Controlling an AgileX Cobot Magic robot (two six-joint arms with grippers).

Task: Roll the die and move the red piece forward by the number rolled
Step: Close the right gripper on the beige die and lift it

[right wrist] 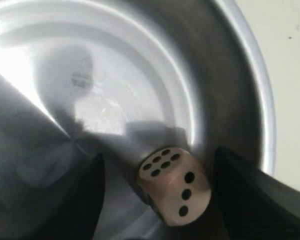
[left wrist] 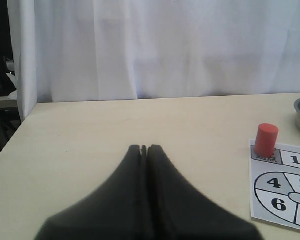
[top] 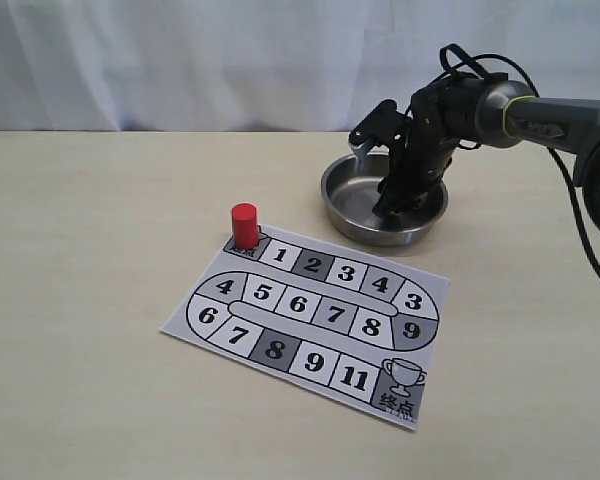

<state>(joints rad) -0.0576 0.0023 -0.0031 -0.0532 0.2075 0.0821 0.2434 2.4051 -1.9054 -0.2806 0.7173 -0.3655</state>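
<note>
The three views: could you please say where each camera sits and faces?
Exterior: off the arms, looking down at board, red piece, bowl; right arm shows.
Left wrist: low over the table, facing the curtain; shut left gripper shows.
Right wrist: in the bowl, facing the die; open right gripper flanks it.
Exterior and left wrist share the red piece.

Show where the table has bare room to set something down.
Widest bare table lies left of the board and red piece in the exterior view; narrower strips run along the board's near edge and right of it. Crowded: the bowl, where the right gripper stands with open jaws around the die.
</note>
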